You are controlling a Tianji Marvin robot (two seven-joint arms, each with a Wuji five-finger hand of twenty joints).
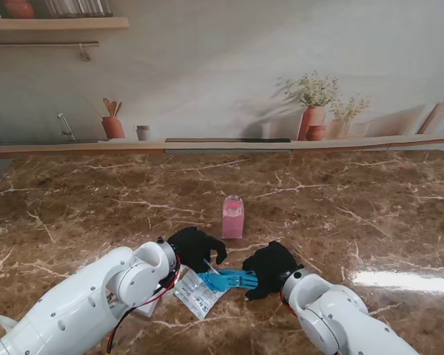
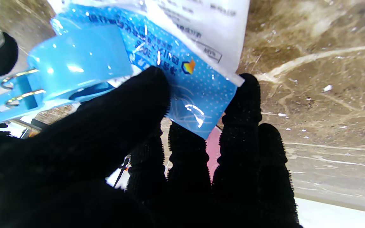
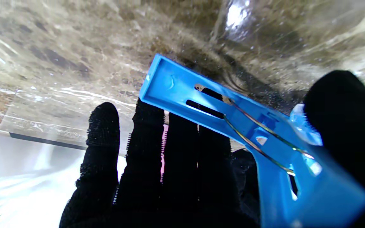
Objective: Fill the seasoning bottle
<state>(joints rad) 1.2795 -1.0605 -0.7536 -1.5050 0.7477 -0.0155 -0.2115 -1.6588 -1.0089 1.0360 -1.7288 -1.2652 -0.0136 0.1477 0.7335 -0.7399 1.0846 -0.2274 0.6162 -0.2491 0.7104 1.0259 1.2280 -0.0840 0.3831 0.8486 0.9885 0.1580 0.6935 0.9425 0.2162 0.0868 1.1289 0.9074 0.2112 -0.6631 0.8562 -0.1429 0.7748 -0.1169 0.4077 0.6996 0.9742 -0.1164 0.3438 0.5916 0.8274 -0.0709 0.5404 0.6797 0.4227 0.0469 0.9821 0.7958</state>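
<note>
Near the table's (image 1: 74,214) near edge, the left hand (image 1: 194,246) pinches a blue-and-white seasoning packet (image 1: 196,293) between thumb and fingers, the right hand (image 1: 270,268) is closed on the blue clip (image 1: 229,279) clamped to it, and the pink seasoning bottle (image 1: 233,216) stands upright just beyond, mid-table.

Packet (image 2: 182,47) print blurred, unreadable.

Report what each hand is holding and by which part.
Left hand pinches the seasoning packet by its blue lower corner. Right hand grips the blue clip by its handle end.
</note>
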